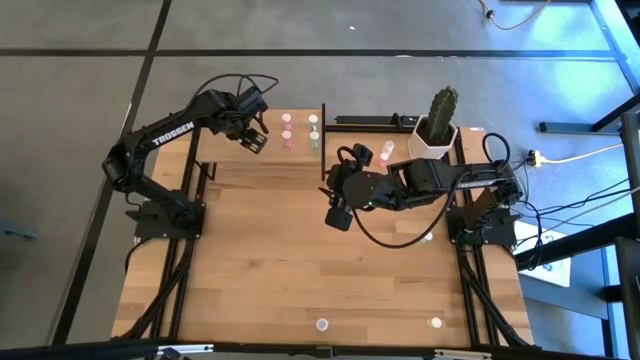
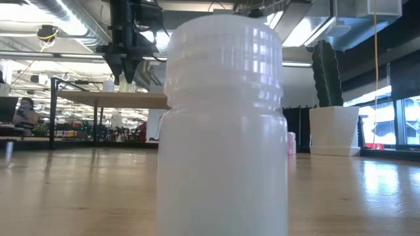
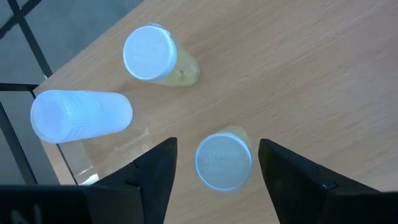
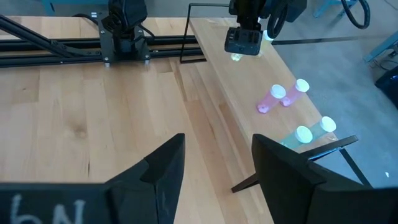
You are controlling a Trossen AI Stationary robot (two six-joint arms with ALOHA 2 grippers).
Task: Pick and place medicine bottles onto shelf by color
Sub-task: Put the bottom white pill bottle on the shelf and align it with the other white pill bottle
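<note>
The left gripper (image 3: 214, 180) hangs over the light-wood shelf (image 3: 298, 68), jaws open around an upright pale yellow white-capped vial (image 3: 224, 160) standing there; it looks light, rigid, smooth plastic, best pinched across its ribbed cap; right jaws open, empty

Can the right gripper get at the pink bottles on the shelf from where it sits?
Not straight across: the right gripper hangs open beside the shelf, the black end bar and the teal bottles between it and the pink bottles.

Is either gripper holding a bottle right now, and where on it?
Neither. The left gripper straddles a pale yellow bottle standing on the shelf, fingers clear of its sides. The right gripper is open over bare table.
</note>
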